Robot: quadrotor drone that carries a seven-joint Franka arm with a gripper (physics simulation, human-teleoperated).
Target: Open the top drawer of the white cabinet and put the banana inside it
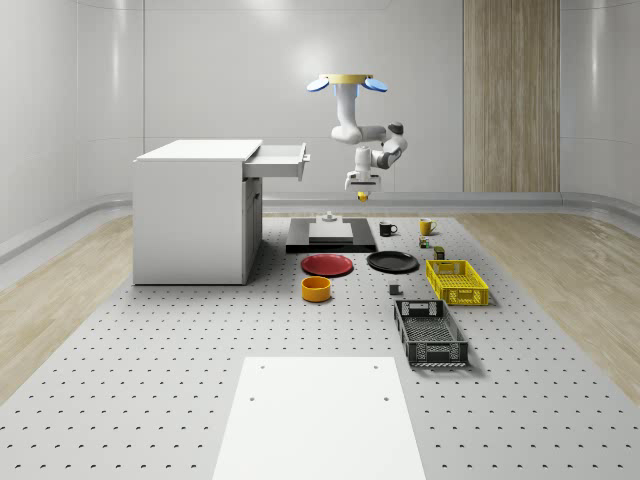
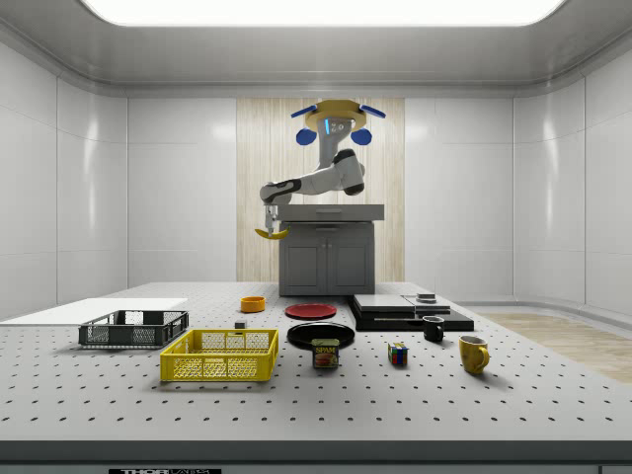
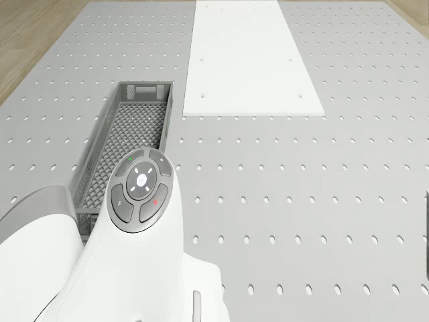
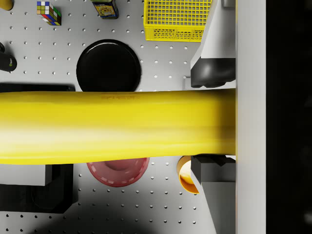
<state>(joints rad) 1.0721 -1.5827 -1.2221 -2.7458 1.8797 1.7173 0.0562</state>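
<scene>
The perforated worktop [image 1: 150, 340] carries the white cabinet [image 1: 195, 215] near its far left corner in the whole-scene view. You see the cabinet's top drawer [image 1: 278, 160] already pulled out toward the middle of the worktop.

The drone [image 1: 347, 84] hovers in the air just beyond the open drawer front, above the black platform [image 1: 330, 236] at the worktop's far edge, its arm folded down and toward the cabinet.

The gripper [image 1: 361, 193] hangs below the level of the drawer and beside it, not yet over it, and it is clenched on the banana [image 2: 271, 233]. In the wrist view the banana [image 4: 117, 126] lies crosswise between the two fingers [image 4: 210, 75], so you hold it across its thickness, near its middle. It hangs clear of everything, apart from the drawer and well above the worktop.

Judge the banana as light, somewhat soft and smooth-skinned: a firm squeeze can bruise it, a loose one can let it swivel between the pads. The hold near the middle keeps it about balanced, with no long free end to droop.

Smaller things on the worktop: yellow basket [image 1: 456, 281], grey basket [image 1: 430, 333], black plate [image 1: 392, 262], red plate [image 1: 327, 265], orange bowl [image 1: 316, 289].

To finish, you must raise the banana above the drawer's rim, carry it over the opening, then let go.
</scene>
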